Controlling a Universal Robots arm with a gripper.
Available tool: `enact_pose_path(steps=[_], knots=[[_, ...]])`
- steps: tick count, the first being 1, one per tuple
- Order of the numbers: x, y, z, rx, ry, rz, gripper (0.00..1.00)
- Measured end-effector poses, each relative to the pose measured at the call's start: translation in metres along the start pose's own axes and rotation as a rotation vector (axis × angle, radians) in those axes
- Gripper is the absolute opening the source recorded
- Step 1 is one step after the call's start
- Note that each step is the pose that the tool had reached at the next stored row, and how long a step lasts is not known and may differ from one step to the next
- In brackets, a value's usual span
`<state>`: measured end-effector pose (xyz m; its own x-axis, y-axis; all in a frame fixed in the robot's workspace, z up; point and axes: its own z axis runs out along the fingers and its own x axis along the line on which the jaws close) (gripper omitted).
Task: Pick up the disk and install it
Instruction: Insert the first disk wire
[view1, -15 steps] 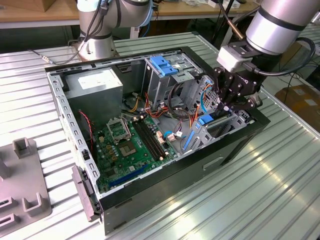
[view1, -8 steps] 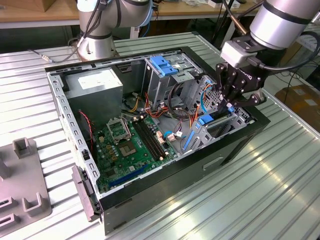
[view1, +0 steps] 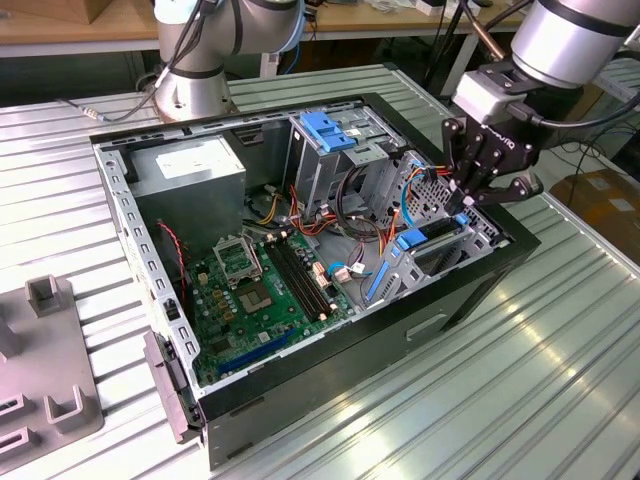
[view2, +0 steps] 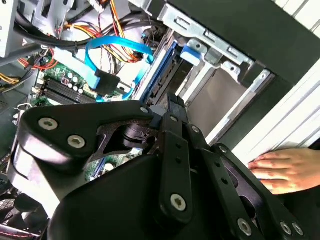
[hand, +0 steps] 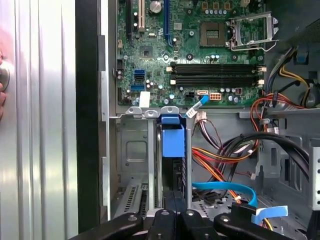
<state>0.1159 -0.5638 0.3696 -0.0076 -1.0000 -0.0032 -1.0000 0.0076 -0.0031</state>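
The disk (view1: 428, 238) stands on edge in the drive bay at the corner of the open computer case (view1: 300, 400) on the exterior view's right. Its bright blue carrier (hand: 173, 141) shows between the bay's metal rails, and its blue rail (view2: 161, 70) runs along the slot. My gripper (view1: 464, 200) hangs directly over that bay, pointing down. Its black fingers (view2: 173, 102) are shut, pressed together with nothing between them. Their tips (hand: 174, 199) sit at the disk's upper edge; whether they touch it I cannot tell.
The green motherboard (view1: 260, 290), the power supply (view1: 190, 170) and a tall grey drive cage with a blue bracket (view1: 328, 130) fill the case. Orange, black and blue cables (hand: 225, 187) lie beside the bay. A person's hand (view2: 280, 170) rests outside the case wall. A grey fixture (view1: 45, 370) stands at the exterior view's left.
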Motion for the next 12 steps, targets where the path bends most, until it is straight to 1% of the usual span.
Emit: enact_pose_path(steps=[2,4,6,7,9,12], knots=[[-0.0005,-0.0026,-0.0001,0.0000,0.0002,-0.013,0.10],[-0.0006,-0.0039,0.0000,-0.0001,-0.0001,-0.035,0.10],[-0.0005,-0.0052,0.0000,-0.0003,-0.0003,-0.093,0.10],[-0.0006,-0.0069,0.0000,-0.0004,-0.0003,-0.114,0.10],[-0.0018,-0.0104,0.0001,-0.0004,-0.0005,-0.122,0.10],[-0.0037,-0.0140,0.0000,-0.0005,-0.0004,-0.132,0.10]])
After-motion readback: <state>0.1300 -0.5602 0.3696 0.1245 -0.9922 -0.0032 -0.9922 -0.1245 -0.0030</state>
